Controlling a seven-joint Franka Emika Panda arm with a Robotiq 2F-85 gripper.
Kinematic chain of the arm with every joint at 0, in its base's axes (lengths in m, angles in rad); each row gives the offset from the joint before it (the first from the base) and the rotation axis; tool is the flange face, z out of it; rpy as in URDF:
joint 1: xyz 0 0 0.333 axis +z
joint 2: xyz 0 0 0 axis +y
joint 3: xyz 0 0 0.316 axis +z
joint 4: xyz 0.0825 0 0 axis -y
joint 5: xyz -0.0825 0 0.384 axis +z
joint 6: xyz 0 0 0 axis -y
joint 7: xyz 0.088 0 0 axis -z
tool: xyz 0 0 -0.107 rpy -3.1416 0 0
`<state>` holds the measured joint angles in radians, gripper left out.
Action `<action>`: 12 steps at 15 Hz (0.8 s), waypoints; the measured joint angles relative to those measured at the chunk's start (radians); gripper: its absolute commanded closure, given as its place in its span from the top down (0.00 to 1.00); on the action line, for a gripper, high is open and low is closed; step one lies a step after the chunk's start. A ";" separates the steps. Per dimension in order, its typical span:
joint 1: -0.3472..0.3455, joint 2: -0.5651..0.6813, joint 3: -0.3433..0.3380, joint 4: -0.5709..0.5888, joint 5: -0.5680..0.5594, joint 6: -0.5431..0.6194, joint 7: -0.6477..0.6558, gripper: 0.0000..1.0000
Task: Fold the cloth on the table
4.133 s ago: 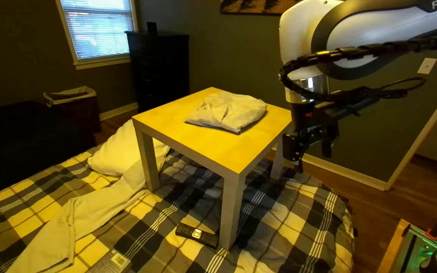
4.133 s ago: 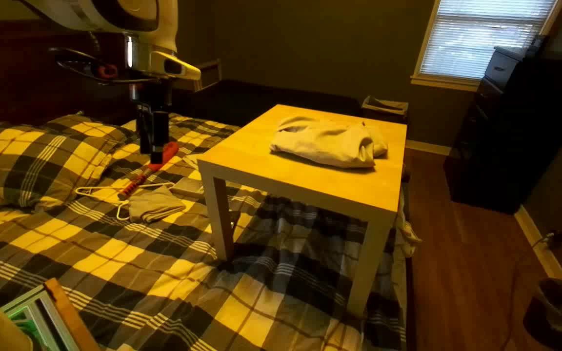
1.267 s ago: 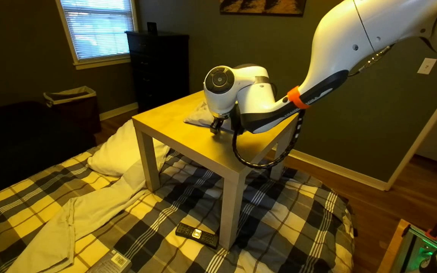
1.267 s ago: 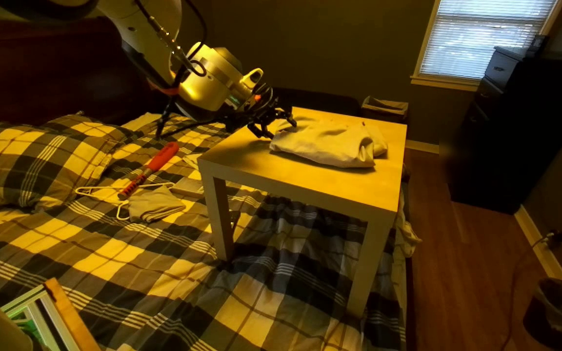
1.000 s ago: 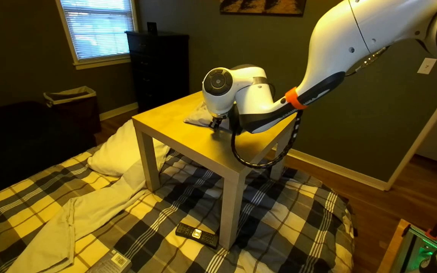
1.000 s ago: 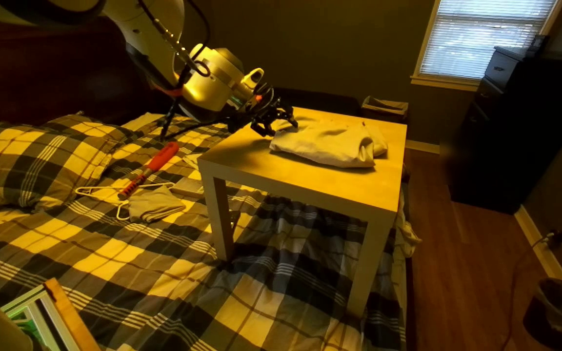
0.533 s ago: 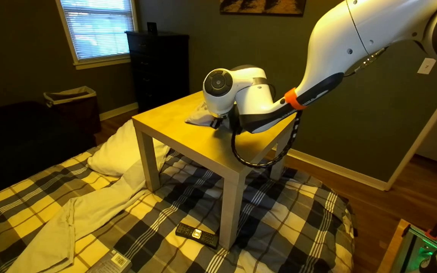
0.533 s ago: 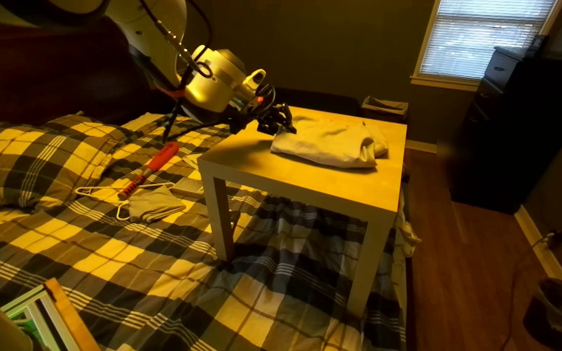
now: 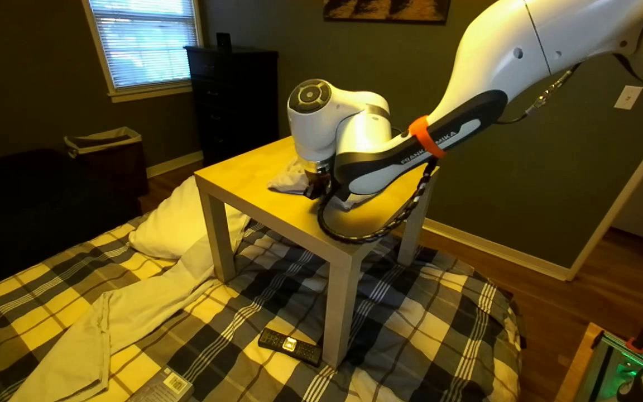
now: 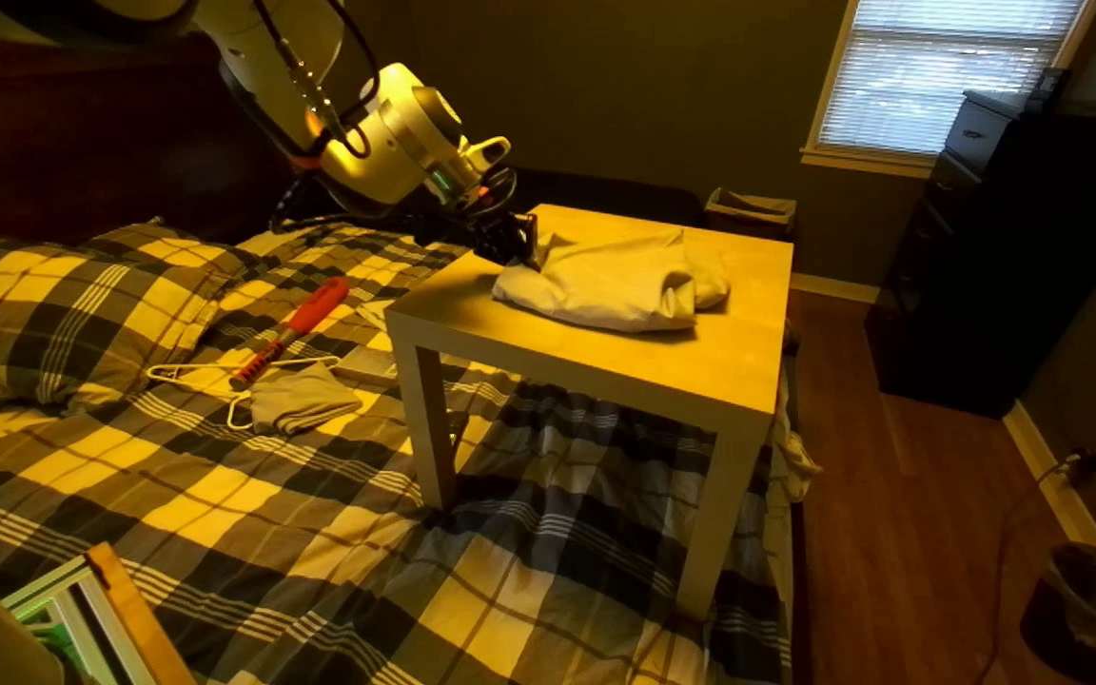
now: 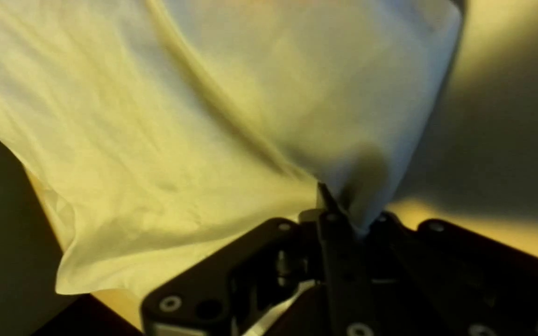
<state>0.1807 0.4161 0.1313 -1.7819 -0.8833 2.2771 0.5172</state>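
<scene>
The pale, rumpled cloth (image 10: 615, 285) lies on the light wood top of the table (image 10: 472, 319), bunched up with a raised fold across it. In the wrist view, the cloth (image 11: 133, 163) fills much of the picture, and a gathered corner of it runs down into my gripper (image 11: 350, 210). The jaws are closed on that corner. In an exterior view my gripper (image 10: 524, 249) sits low at the cloth's edge on the arm's side. Elsewhere the arm hides much of the cloth (image 9: 289, 177), leaving parts visible around the wrist.
The table stands on a bed with a plaid blanket (image 10: 253, 504). A remote (image 9: 289, 346) lies by a table leg (image 9: 339, 312), and white pillow-like fabric (image 9: 173, 223) is beside another. A red-handled tool (image 10: 320, 304) and folded grey fabric (image 10: 305, 400) lie on the bed.
The arm came over the table, and its open gripper has shut on the cloth's edge. In the last half second, gripper and cloth have slid together toward the arm's side, the fold rising.
</scene>
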 measured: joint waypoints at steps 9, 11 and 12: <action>0.019 -0.106 0.076 0.023 0.642 -0.095 -0.352 0.01; 0.001 -0.124 0.071 0.063 0.768 -0.162 -0.395 0.01; -0.013 -0.132 0.066 0.087 0.825 -0.202 -0.414 0.01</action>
<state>0.1674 0.2838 0.1969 -1.6951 -0.0579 2.0747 0.1028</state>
